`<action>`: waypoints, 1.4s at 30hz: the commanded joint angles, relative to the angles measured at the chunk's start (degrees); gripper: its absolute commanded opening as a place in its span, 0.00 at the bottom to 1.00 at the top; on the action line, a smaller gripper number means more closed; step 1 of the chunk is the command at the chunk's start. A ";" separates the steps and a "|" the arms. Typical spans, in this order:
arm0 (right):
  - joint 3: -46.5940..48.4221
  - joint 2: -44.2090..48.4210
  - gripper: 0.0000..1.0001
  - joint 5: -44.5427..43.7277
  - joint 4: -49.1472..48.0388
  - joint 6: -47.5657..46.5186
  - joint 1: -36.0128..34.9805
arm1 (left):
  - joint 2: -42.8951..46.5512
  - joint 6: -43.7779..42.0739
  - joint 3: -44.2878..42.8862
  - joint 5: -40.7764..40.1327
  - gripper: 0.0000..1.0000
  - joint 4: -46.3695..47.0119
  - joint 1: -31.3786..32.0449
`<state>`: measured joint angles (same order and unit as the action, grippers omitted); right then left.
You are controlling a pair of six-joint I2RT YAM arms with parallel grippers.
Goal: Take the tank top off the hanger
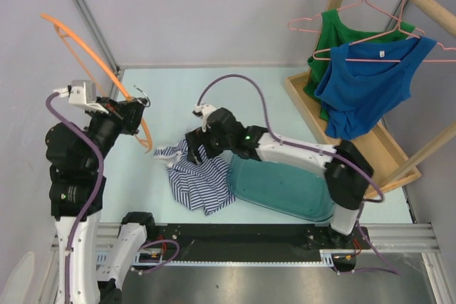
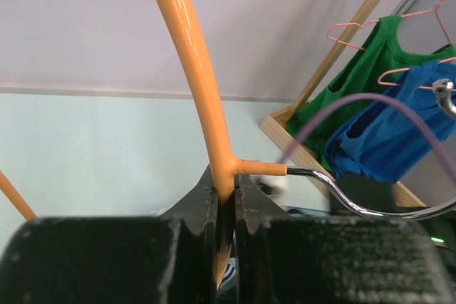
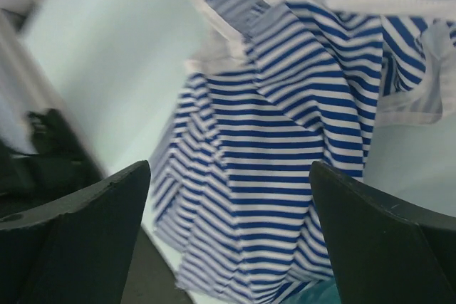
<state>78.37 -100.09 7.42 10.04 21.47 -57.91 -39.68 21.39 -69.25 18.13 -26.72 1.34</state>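
A blue-and-white striped tank top (image 1: 196,179) lies crumpled on the pale table, off the hanger; it fills the right wrist view (image 3: 285,154). My left gripper (image 1: 128,115) is shut on a bare orange hanger (image 1: 92,55) and holds it up at the left. In the left wrist view the jaws clamp the orange hanger (image 2: 206,105) just below its metal hook (image 2: 356,201). My right gripper (image 1: 194,149) is open and empty, just above the tank top, with both fingers (image 3: 92,226) spread wide.
A teal bin (image 1: 285,186) stands to the right of the tank top under my right arm. A wooden rack (image 1: 370,140) at the back right carries a green top (image 1: 342,44) and a blue top (image 1: 367,83) on pink hangers.
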 commanded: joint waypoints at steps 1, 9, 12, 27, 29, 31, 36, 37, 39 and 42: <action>7.23 -9.04 1.00 -6.09 9.90 -8.36 -1.85 | 3.63 -0.65 -1.59 -0.81 0.00 -2.45 -0.20; 7.68 -16.44 1.00 -9.96 11.05 -9.35 -10.89 | 4.96 0.76 0.87 2.34 0.00 -2.81 -0.20; 7.59 -18.73 1.00 -11.90 9.82 -8.38 -13.88 | 4.09 1.99 1.49 4.89 0.00 -1.32 -0.20; 13.22 -0.68 0.00 -23.33 10.60 -11.19 -15.83 | 5.05 -2.40 -1.41 -1.16 0.00 -5.01 -0.20; 11.73 3.83 0.00 -23.68 12.10 -11.45 -15.57 | 5.05 -2.23 -1.50 -0.64 0.00 -5.18 -0.20; 9.71 10.93 0.00 -23.59 14.99 -10.84 -15.22 | 5.05 -1.53 -0.89 0.41 0.00 -4.83 -0.20; 0.40 26.68 0.00 -27.01 22.28 -6.72 -14.51 | 4.79 1.02 1.92 4.10 0.00 -2.29 -0.20; -1.10 32.62 0.00 -27.72 23.17 -5.93 -14.34 | 4.79 1.46 2.89 4.80 0.00 -1.76 -0.11; -4.61 38.10 0.00 -28.25 26.32 -2.24 -13.03 | 4.61 3.13 4.12 6.74 0.00 -0.09 -0.11; -7.86 46.55 0.00 -25.89 31.25 2.95 -9.87 | 4.18 5.24 6.23 10.34 0.00 2.37 -0.11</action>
<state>75.29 -60.18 -17.89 31.77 17.02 -71.16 -34.94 23.22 -64.84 22.70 -30.83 1.34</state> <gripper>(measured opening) 0.052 0.092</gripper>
